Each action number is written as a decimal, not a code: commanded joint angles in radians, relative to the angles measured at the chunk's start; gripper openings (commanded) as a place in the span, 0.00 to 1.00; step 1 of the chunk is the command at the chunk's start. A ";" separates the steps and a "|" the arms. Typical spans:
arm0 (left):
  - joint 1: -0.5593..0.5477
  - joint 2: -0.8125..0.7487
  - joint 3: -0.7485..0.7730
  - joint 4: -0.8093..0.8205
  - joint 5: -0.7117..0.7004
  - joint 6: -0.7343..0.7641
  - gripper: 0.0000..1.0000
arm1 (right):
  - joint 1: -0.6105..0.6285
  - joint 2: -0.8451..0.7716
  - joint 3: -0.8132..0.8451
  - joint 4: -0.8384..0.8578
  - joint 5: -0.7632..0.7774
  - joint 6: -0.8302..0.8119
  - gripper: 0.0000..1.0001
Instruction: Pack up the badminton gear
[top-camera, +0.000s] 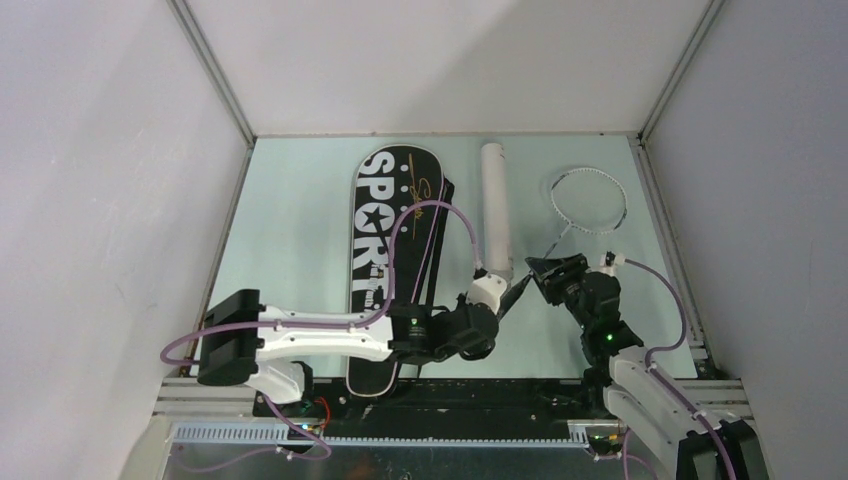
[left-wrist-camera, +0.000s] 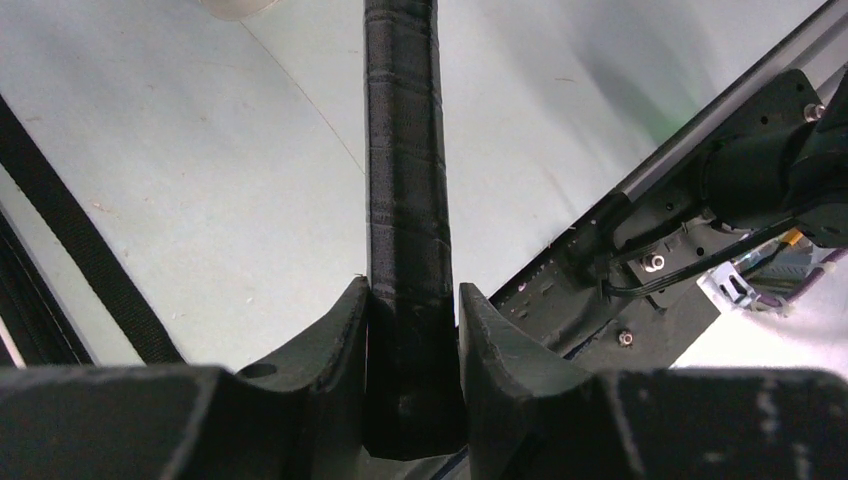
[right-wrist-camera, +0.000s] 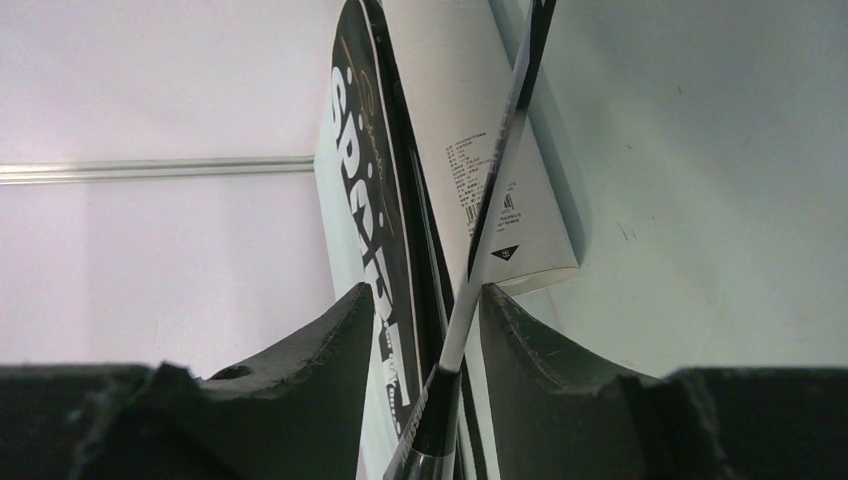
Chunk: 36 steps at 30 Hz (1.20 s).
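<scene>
One silver-framed racket lies at the right, its head (top-camera: 587, 200) on the table and its shaft (right-wrist-camera: 500, 170) running down-left. My left gripper (top-camera: 508, 292) is shut on the racket's black handle (left-wrist-camera: 405, 150), which fills the gap between its fingers in the left wrist view (left-wrist-camera: 412, 295). My right gripper (top-camera: 555, 270) is open and straddles the thin shaft, which sits close to one finger with a wide gap to the other (right-wrist-camera: 425, 295). The black "SPORT" bag (top-camera: 385, 230) lies left of the white tube (top-camera: 495, 205). No second racket or shuttlecocks show.
The bag's black strap (left-wrist-camera: 70, 240) lies on the table left of the handle. The right arm's base (left-wrist-camera: 760, 190) and the metal frame rail stand close to the handle. Grey walls enclose the table on three sides.
</scene>
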 joint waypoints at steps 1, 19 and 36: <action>0.001 -0.080 -0.016 0.098 0.003 -0.031 0.00 | 0.012 0.021 -0.005 0.101 0.012 0.033 0.43; -0.001 -0.152 -0.030 0.085 0.016 0.013 0.61 | 0.042 -0.160 0.083 -0.054 0.066 -0.101 0.00; 0.146 -0.350 -0.076 -0.228 -0.232 0.114 0.72 | 0.144 -0.156 0.228 -0.215 -0.054 -0.165 0.00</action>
